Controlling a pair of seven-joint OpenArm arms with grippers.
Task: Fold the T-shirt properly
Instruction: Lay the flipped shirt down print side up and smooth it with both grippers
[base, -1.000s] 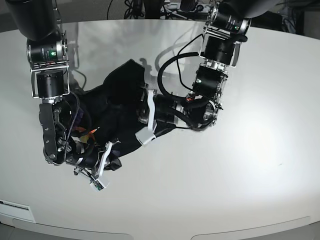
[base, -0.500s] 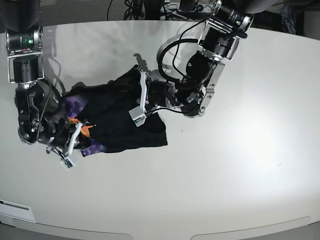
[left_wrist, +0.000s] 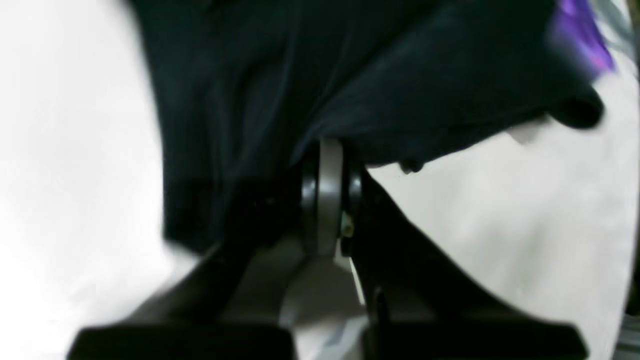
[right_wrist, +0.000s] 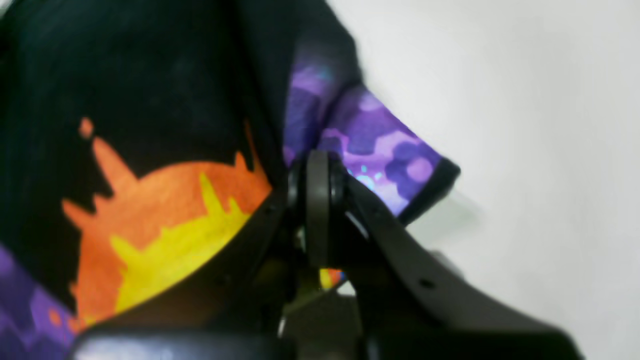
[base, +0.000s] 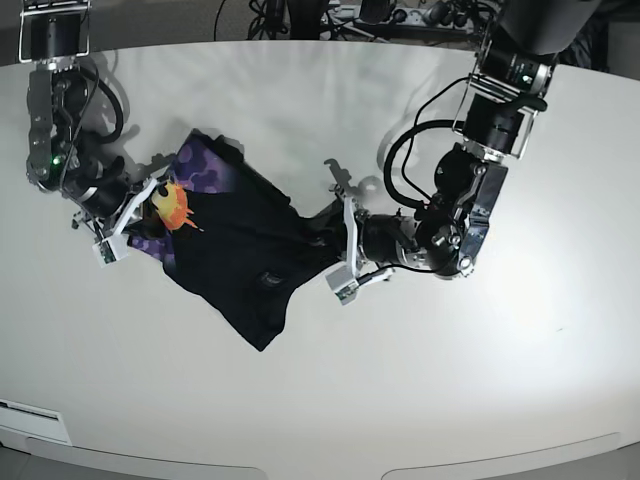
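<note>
The black T-shirt (base: 240, 245) hangs stretched between my two grippers over the white table (base: 450, 380), with a loose corner drooping toward the front. Its orange-yellow sun print (base: 172, 205) on purple shows at the left end. My right gripper (base: 138, 215) is shut on that printed end; in the right wrist view the gripper (right_wrist: 317, 165) pinches the cloth between the sun print (right_wrist: 165, 220) and a purple fold (right_wrist: 380, 155). My left gripper (base: 342, 240) is shut on the plain black end, and the left wrist view shows it (left_wrist: 322, 150) clamping black cloth (left_wrist: 300, 75).
Cables and equipment (base: 330, 15) lie along the table's back edge. A white label (base: 30, 415) sits at the front left rim. The left arm's elbow (base: 450, 240) is low over the table right of the shirt.
My right gripper has moved back and to the left, my left gripper to the right. The bunched shirt has been pulled out between them, and the sun print now shows.
</note>
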